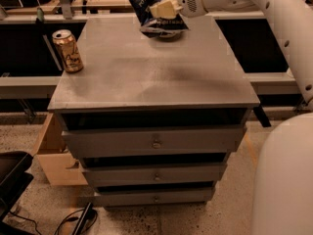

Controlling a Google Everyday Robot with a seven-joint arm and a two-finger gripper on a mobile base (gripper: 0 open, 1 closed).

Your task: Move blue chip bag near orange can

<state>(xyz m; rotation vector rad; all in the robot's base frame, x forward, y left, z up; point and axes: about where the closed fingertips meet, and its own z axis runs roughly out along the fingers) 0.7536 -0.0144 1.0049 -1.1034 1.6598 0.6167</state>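
The blue chip bag (143,0) is a crumpled dark blue foil bag with white lettering, held up above the far edge of the grey cabinet top (151,67). My gripper (160,10) is shut on the bag's right side and holds it just over a white bowl (164,29), mostly hidden under the bag. The orange can (67,51) stands upright near the cabinet top's left edge, well left of and nearer than the bag.
The grey cabinet has three drawers (155,143) below its top. My white arm (274,13) reaches in from the right. A wooden box (54,155) sits on the floor at the left, with cables and a dark object beside it.
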